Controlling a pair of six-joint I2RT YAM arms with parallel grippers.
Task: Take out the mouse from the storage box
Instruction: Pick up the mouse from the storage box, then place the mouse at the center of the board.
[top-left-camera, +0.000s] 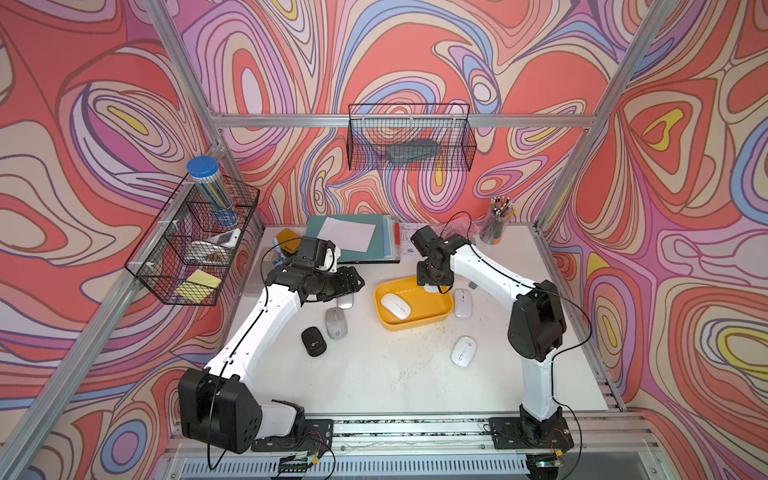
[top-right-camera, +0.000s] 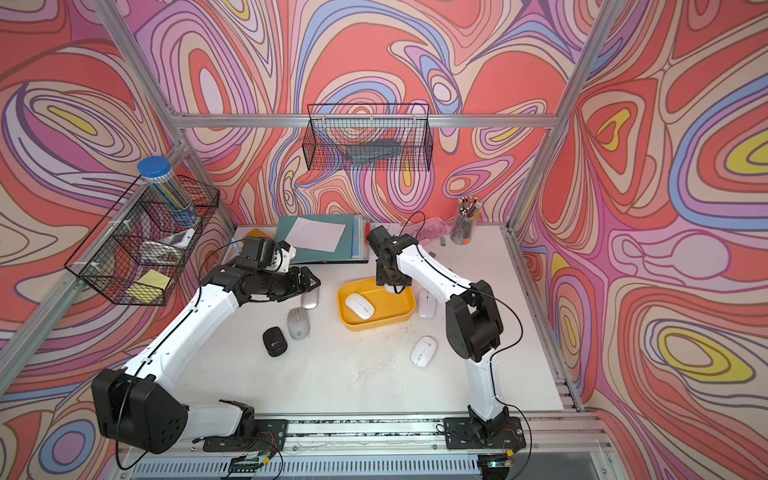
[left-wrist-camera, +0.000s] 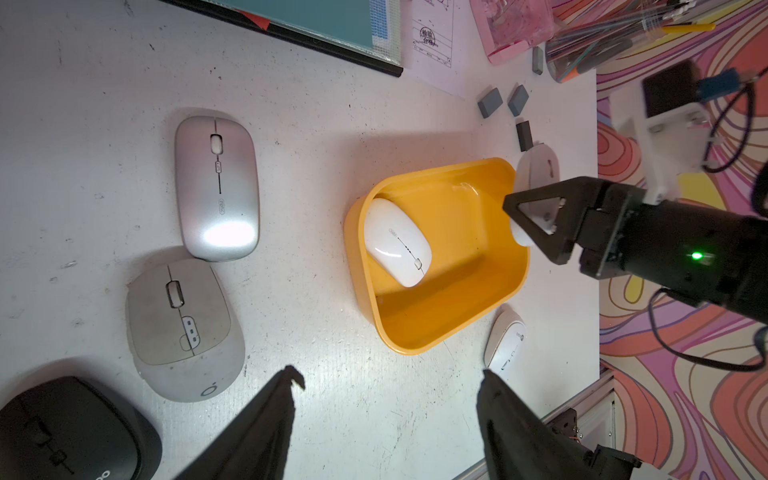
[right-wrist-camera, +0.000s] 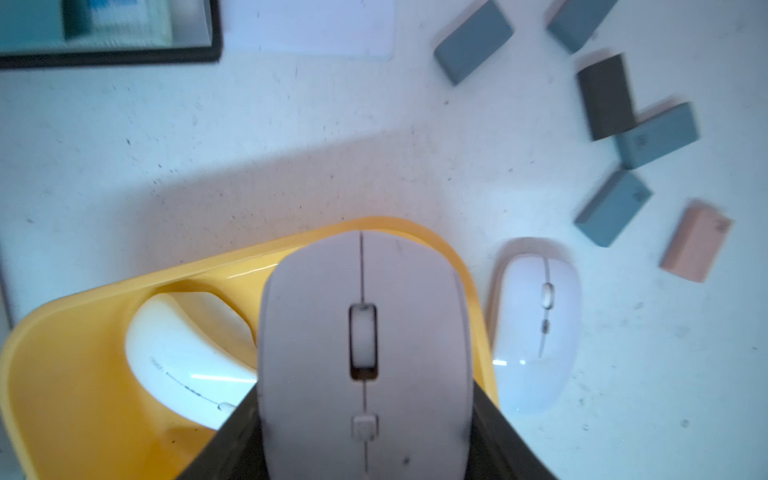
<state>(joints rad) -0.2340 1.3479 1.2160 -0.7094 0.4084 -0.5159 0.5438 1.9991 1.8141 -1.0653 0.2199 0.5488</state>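
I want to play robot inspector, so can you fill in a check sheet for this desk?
Surface: white table, scuffed and speckled.
Job's things: yellow storage box holds one white mouse; pale mouse held over its corner.
Clutter: silver mouse, grey mouse, black mouse, two loose white mice on the table; small blocks; folders; pencil cup.
Grippers: right gripper fingers shut on the pale mouse; left gripper open, empty.
Cables: black cable loops off each arm.
Surroundings: wire baskets, swirly walls.

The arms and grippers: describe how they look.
The left arm and right arm both have white link shells between black joint housings, with thin black cables looping alongside. The left gripper and right gripper are black; the fingers taper to points, with a triangular cut-out. A small green light glows at the right wrist.
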